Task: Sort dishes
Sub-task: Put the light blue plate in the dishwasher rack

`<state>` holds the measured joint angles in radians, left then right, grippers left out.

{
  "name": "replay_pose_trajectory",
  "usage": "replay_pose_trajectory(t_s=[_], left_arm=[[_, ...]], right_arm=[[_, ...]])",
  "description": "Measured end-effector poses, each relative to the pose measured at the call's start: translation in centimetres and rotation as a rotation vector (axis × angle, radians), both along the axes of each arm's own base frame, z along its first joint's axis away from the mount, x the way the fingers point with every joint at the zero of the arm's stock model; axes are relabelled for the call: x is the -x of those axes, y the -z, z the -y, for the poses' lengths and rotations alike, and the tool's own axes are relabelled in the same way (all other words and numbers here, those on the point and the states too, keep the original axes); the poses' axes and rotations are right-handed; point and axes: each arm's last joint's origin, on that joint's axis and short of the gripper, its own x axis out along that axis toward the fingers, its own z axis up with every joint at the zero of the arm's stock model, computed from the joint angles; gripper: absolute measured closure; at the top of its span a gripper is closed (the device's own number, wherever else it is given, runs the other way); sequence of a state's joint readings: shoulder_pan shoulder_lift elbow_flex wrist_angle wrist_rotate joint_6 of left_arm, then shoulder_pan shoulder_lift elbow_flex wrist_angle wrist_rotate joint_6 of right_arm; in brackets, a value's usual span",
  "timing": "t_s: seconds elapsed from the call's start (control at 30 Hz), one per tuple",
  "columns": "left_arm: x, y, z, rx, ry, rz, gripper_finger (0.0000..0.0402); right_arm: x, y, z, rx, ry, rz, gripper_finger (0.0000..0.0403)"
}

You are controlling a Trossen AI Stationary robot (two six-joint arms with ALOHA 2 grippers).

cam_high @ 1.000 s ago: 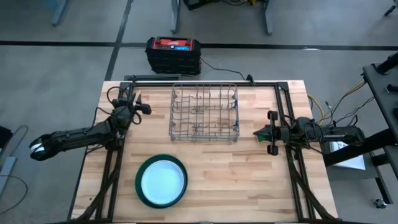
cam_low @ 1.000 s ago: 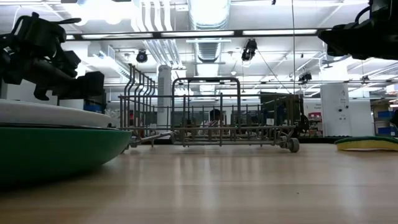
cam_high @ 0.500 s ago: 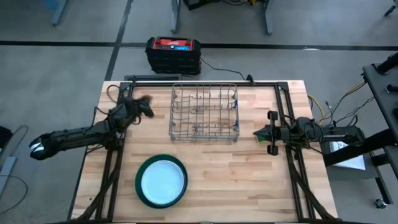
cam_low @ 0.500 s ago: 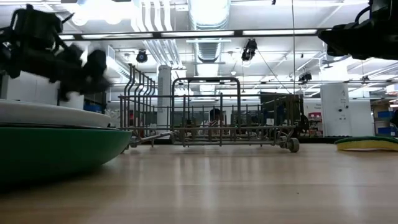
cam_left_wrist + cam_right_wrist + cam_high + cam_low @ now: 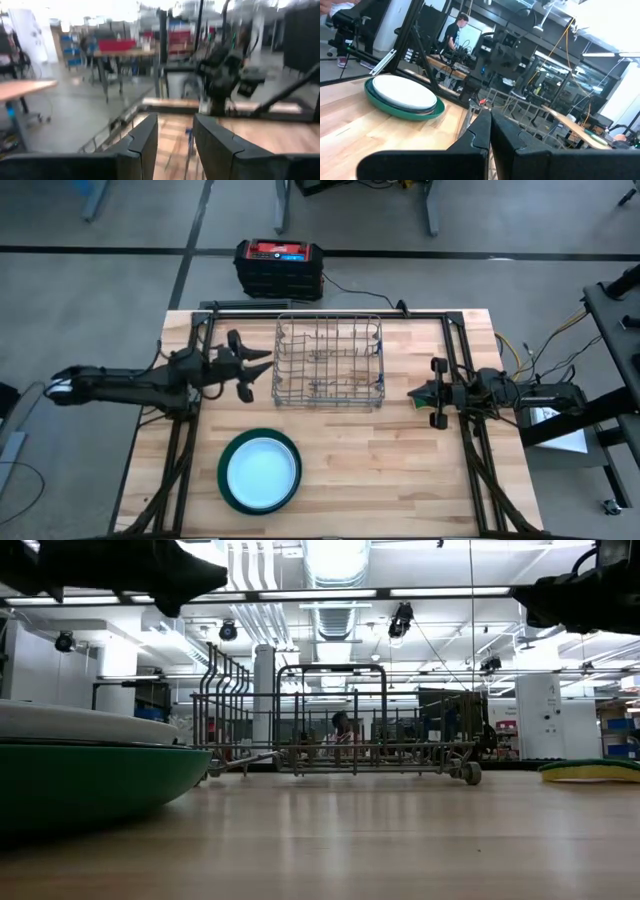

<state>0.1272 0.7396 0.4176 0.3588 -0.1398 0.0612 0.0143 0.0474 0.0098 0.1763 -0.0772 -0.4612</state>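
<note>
Left gripper [image 5: 252, 370] hanging just beside the grey wire dish rack [image 5: 329, 362], fingers parted and empty.

Left gripper's dark fingers [image 5: 145, 145] stand apart with nothing between them, at the rack's nine o'clock side, above the light wooden table [image 5: 400, 470]. Stacked round plates [image 5: 260, 470], a pale one on top of a larger dark green plate [image 5: 227, 485], lie on the table at the left gripper's five o'clock, well apart from it. Right gripper [image 5: 420, 393], fingers clenched on nothing, waits at the rack's three o'clock, near the table's right edge. Beyond the rack, in the low view, a person [image 5: 342, 732] is in the room.
</note>
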Motion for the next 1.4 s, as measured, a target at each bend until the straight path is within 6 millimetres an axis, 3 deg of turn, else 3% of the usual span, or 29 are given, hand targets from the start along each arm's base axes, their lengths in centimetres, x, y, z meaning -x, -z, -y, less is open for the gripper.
replay_pose_trajectory(t_s=[0.2,0.47,0.7,0.9,1.13,1.4], left_arm=[[-0.5,-0.9,0.2,-0.035,0.017,-0.113,0.0286],[0.3,0.1,1.2,0.0,0.139,-0.199,0.0286],[0.8,1.6,1.4,0.38,0.131,-0.287,0.0286],[1.3,-0.9,2.4,0.821,0.318,-0.42,0.0286],[3.4,-0.6,3.7,0.985,0.062,-0.957,0.0286],[2.7,-1.3,7.8,0.942,-0.001,-1.033,0.0287]], right_arm=[[0.3,-1.3,0.0,-0.301,-0.063,0.105,0.0403],[0.4,-1.7,-0.2,-0.395,-0.151,0.135,0.0403],[0.3,-1.8,-0.9,-0.441,-0.248,0.108,0.0403],[0.2,-1.7,-0.9,-0.52,-0.262,0.081,0.0403],[-0.6,-1.0,-0.9,-0.558,-0.246,-0.007,0.0403],[-1.2,-0.5,-1.0,-0.604,-0.233,-0.075,0.0403]])
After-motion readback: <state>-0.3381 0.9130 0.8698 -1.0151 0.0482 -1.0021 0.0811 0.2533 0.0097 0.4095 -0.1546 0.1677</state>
